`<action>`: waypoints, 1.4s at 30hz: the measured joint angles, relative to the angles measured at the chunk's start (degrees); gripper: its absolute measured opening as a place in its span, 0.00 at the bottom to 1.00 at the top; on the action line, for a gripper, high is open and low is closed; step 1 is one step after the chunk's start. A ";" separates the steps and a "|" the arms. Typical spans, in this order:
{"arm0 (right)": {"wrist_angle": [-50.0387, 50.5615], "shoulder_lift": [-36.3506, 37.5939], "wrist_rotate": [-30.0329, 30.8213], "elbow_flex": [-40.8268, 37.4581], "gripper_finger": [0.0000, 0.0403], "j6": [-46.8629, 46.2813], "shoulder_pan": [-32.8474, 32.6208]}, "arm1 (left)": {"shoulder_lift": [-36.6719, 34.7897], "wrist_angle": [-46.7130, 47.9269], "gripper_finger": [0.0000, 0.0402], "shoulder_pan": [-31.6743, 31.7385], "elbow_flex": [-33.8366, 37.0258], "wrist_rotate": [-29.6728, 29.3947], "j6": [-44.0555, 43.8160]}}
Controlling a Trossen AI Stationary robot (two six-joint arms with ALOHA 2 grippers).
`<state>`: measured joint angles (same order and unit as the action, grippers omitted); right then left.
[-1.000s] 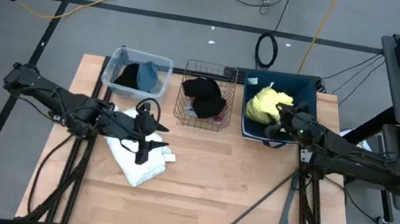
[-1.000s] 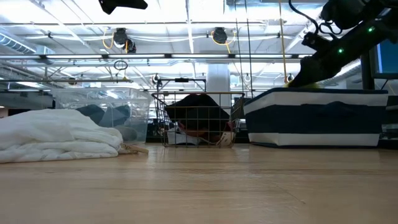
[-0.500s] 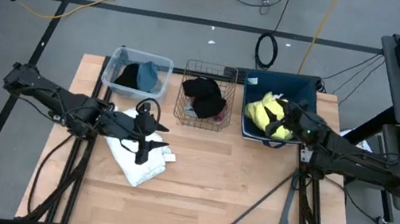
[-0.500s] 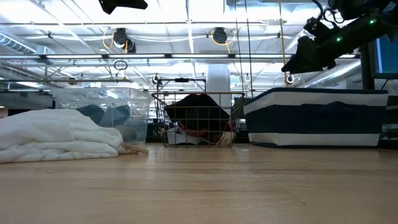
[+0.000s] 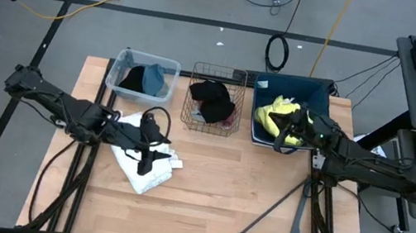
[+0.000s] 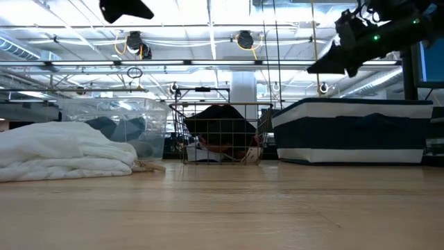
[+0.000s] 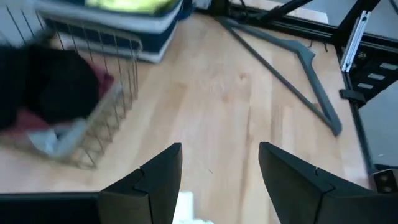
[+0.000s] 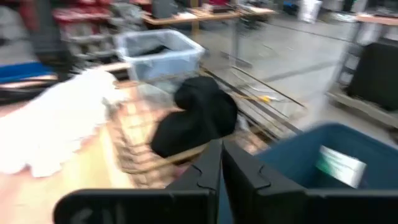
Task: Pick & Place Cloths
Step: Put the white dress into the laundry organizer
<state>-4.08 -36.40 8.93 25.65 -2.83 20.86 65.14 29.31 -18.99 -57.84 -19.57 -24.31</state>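
Observation:
A white cloth (image 5: 161,172) lies bunched on the table's left half, also in the low view (image 6: 62,149). My left gripper (image 5: 143,163) hovers open above it, fingers apart with nothing between them (image 7: 217,162). A yellow cloth (image 5: 276,110) lies inside the dark blue fabric bin (image 5: 293,80) at the far right. My right gripper (image 5: 281,138) hangs shut above the bin's near rim, clear of it in the low view (image 6: 316,68). Its fingers meet with nothing between them (image 8: 221,163).
A wire basket (image 5: 210,127) with a black cloth (image 5: 212,99) stands at the far middle. Left of it is a clear tub (image 5: 148,58) holding black and blue-grey cloths (image 5: 155,81). A grey hanger (image 5: 282,229) lies near the right front. Bare wood fills the middle front.
My right gripper has risen out of the blue bin, away from the yellow cloth, and has shut on nothing. The yellow cloth has stayed in the bin, now more spread out. My left gripper has dipped slightly over the white cloth.

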 joint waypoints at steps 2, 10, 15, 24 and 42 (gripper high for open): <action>-1.55 0.08 -3.48 0.00 0.02 0.41 -0.02 | 1.02 2.41 0.54 -0.62 -0.02 0.01 -4.59; -5.76 0.13 -10.82 0.00 0.00 -0.15 -0.08 | 4.77 17.23 0.54 -4.52 0.04 -1.27 -28.31; -5.61 0.13 -10.76 0.00 0.00 -0.06 -1.24 | 7.21 26.79 0.54 -5.98 0.02 -1.54 -34.35; -5.59 0.13 -10.74 0.00 0.00 0.06 -3.40 | 11.01 35.79 0.54 -7.49 0.02 5.74 -41.19; -5.70 0.13 -10.74 -0.02 0.00 0.04 -3.40 | 11.52 37.16 0.54 -16.22 8.05 12.26 -29.79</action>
<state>-9.78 -36.27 -1.80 25.63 -2.79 17.45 76.66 66.47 -35.21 -49.80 -7.31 -54.10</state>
